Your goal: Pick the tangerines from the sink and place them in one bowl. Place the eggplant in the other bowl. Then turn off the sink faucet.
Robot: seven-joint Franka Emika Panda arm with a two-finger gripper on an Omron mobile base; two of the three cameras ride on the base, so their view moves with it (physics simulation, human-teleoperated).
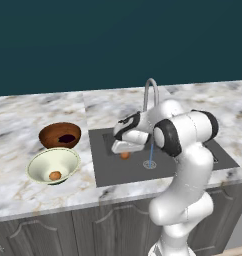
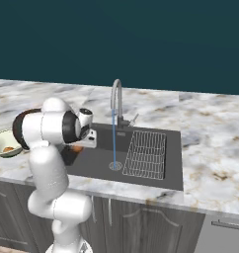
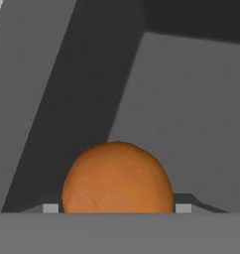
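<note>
Where faucet (image 2: 115, 101) runs, pincer (image 3: 117, 208) on tangerine (image 3: 117, 178).

No text, label, brand, number or sign can be read anywhere in these pictures

1. A rendered kitchen: a marble-patterned counter (image 1: 23, 125) runs along a dark teal wall (image 1: 118, 40).
2. A dark grey sink (image 2: 101, 160) is recessed in it, with a gooseneck faucet (image 2: 115, 101) and wire rack (image 2: 146, 153).
3. Grey panelled cabinet doors (image 1: 68, 232) sit below.
</note>
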